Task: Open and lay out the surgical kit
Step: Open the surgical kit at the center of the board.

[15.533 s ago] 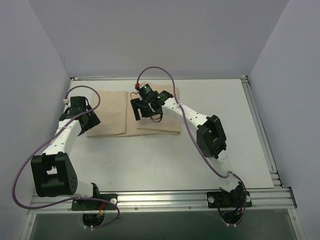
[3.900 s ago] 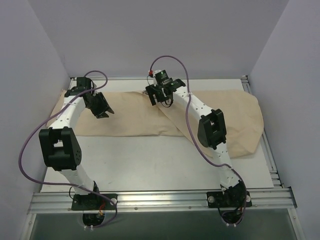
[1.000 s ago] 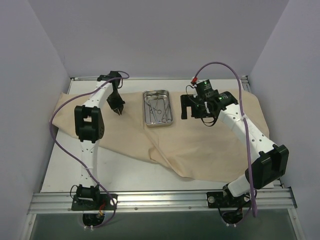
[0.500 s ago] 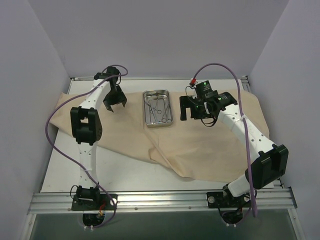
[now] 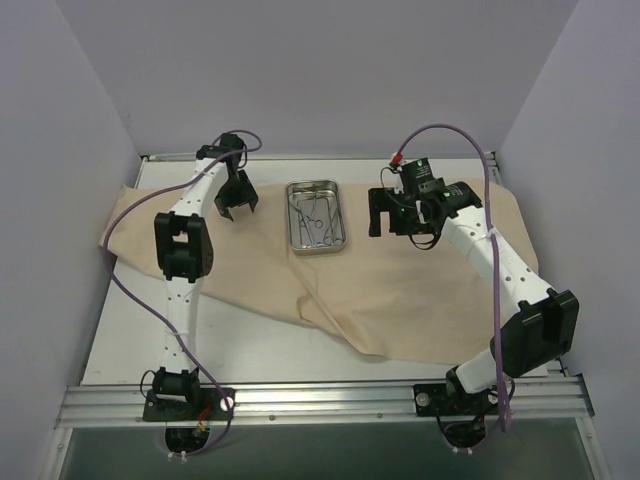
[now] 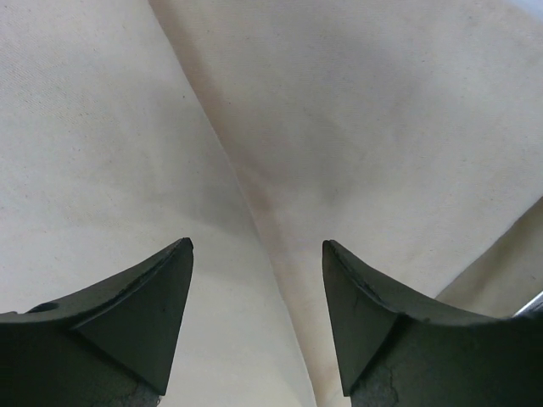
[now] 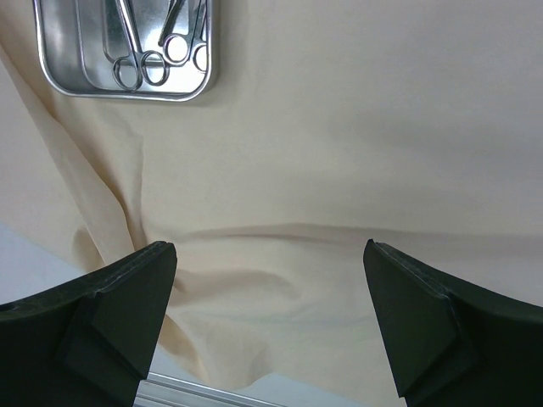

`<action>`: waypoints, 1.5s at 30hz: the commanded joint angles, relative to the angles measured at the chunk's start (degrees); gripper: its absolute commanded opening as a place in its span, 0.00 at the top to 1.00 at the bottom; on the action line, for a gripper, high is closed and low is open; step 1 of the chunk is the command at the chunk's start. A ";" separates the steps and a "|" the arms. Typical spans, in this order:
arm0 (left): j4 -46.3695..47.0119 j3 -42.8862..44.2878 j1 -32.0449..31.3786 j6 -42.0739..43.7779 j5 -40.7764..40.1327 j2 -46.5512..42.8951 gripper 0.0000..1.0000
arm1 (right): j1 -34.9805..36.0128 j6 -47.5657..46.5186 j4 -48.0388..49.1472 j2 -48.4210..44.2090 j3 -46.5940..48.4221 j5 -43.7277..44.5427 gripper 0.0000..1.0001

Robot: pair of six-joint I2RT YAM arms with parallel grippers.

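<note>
Presently, left gripper [image 6: 256, 246]: fingers spread apart with nothing between them. A crease of the cloth [image 5: 420, 290] runs below the gap. Contact with the cloth cannot be told.
Right gripper [image 7: 270, 248]: fingers spread wide, nothing held, poised over the cloth.
Left gripper position: left of the tray [image 5: 316, 251], apart from it.
Right gripper position: right of the tray, apart from it.
Tray: shiny steel with rounded corners, resting on the cloth between the two grippers, toward the far edge.
Instruments [image 5: 316, 218]: thin, ring-handled, lying inside the tray. Their number cannot be told.
Cloth: beige, opened out and wrinkled, with one corner reaching toward the near right.
Table [image 5: 250, 340]: white, bare at the near left.
</note>
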 commanded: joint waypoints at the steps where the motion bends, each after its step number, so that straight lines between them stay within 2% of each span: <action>1: -2.71 2.34 -0.37 1.14 0.15 0.00 0.30 | -0.92 -0.68 -1.28 -2.06 -0.28 0.42 0.01; 8: -4.20 0.93 -0.55 2.98 -0.99 0.44 0.38 | -2.59 -0.85 -0.84 -2.85 -1.34 0.25 0.01; 13: -3.85 1.10 -0.55 4.65 -0.11 1.40 0.67 | -3.39 -0.85 -0.67 -3.03 -1.95 -0.19 0.01; 18: -4.38 2.59 -0.46 6.41 -0.29 2.28 0.70 | -3.65 -0.85 -0.58 -3.20 -1.95 -0.63 0.01; 21: -5.08 3.65 -0.28 7.20 -0.55 2.37 0.83 | -3.65 -0.77 -0.49 -3.12 -1.69 -0.81 0.01; 23: -5.87 3.65 -0.19 7.29 -1.69 1.94 0.98 | -3.74 -0.77 -0.49 -2.86 -1.43 -1.07 0.01; 26: -7.71 2.34 -0.11 7.29 -5.55 -0.35 0.98 | -3.74 -1.12 -0.49 -2.24 -1.08 -1.86 0.01; 29: -8.07 -1.69 -0.11 7.29 -10.20 -5.78 0.98 | -3.74 -1.56 -0.58 -1.19 -0.20 -3.27 0.01; 32: -7.11 -11.87 0.07 5.71 -13.72 -14.57 0.98 | -3.74 -2.08 -1.02 0.04 1.21 -5.20 0.01; 33: -6.67 -18.43 0.07 4.23 -14.08 -19.90 0.98 | -3.65 -2.17 -1.46 0.22 2.08 -5.55 0.01; 35: -5.18 -25.67 0.59 1.16 -14.70 -28.94 0.98 | -3.30 -2.35 -1.81 0.93 2.70 -6.52 0.01; 36: -4.91 -33.27 0.77 -0.08 -14.70 -31.96 0.98 | -2.52 -2.17 -1.81 1.01 2.88 -6.87 0.01; 39: -4.73 -44.47 2.61 -6.05 -12.44 -44.88 0.98 | -0.76 -1.38 -1.37 0.93 2.44 -7.93 0.01; 40: -4.99 -50.86 3.14 -7.46 -11.64 -48.31 0.98 | 0.90 -1.30 -1.63 1.19 2.53 -7.93 0.01; 45: -11.75 -63.74 5.51 -15.46 -11.18 -70.60 0.98 | 3.64 0.02 -2.95 1.02 2.62 -9.59 0.01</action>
